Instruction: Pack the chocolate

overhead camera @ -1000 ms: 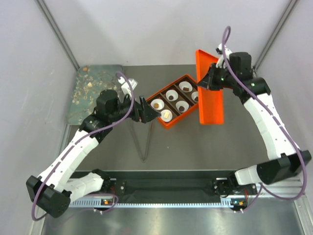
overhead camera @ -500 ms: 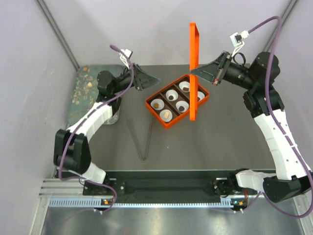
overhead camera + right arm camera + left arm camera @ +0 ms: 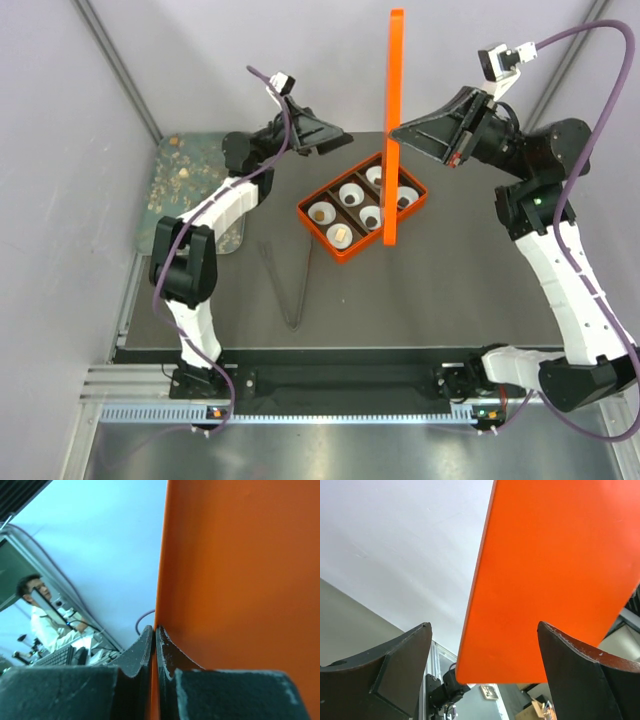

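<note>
The orange box (image 3: 310,225) sits mid-table with several white paper cups; a tan chocolate (image 3: 319,214), a cream one (image 3: 341,234) and a dark one (image 3: 371,220) lie in cups. My right gripper (image 3: 394,131) is shut on the edge of the orange lid (image 3: 395,90) and holds it upright, high above the box. In the right wrist view the gripper (image 3: 155,629) pinches the lid (image 3: 240,570). My left gripper (image 3: 346,138) is open and raised, left of the lid. In the left wrist view the gripper (image 3: 484,626) is empty and faces the lid (image 3: 555,565).
Thin metal tongs (image 3: 292,285) lie on the table in front of the box. A green tray (image 3: 180,185) with loose chocolate lumps sits at the back left. Grey walls enclose the back and sides.
My right gripper has lifted the lid higher and stood it more upright over the box. My left arm has risen and swung right toward the lid, its gripper open.
</note>
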`<state>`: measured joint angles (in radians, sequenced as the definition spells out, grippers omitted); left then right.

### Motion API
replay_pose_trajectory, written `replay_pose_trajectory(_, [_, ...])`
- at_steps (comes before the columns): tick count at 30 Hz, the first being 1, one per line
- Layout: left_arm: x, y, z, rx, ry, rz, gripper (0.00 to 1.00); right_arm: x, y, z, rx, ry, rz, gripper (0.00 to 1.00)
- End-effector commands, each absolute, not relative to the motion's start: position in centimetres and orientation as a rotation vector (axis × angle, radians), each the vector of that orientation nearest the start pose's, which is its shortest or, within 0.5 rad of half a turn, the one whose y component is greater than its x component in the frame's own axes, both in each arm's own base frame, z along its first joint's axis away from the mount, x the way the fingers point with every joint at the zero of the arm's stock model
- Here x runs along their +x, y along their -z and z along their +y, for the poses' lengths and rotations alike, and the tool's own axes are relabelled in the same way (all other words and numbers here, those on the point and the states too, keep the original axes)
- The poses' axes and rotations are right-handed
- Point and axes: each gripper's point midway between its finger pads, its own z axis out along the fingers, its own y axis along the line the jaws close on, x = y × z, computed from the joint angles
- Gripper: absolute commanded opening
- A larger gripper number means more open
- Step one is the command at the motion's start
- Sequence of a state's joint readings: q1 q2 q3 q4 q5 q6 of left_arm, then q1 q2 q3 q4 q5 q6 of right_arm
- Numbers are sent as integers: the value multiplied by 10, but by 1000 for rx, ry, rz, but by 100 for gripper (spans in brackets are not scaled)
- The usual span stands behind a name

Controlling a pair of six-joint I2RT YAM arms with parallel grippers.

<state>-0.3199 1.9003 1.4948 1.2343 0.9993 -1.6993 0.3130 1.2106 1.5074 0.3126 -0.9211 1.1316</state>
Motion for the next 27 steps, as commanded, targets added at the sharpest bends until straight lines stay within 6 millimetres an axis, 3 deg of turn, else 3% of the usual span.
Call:
replay_pose_trajectory(1, [303, -477, -297, 758, 1945, 988, 92, 179, -600, 240, -610, -1707, 1125, 0])
replay_pose_trajectory(4, [311, -475, -310, 752, 1944, 1017, 93, 173, -605, 243, -625, -1737, 1107, 0])
replay_pose_trajectory(9, [305, -485, -317, 775, 2009, 940, 93, 167, -607, 249, -637, -1773, 1091, 0])
replay_pose_trajectory(17, [295, -483, -326, 796, 2070, 892, 93, 167, -602, 254, -628, -1812, 1080, 0])
replay_pose_trajectory(20, [292, -481, -324, 797, 2088, 875, 90, 173, -592, 256, -621, -1800, 1100, 0])
replay_pose_trajectory(27, [287, -478, -320, 761, 2110, 895, 85, 202, -545, 252, -523, -1769, 1229, 0])
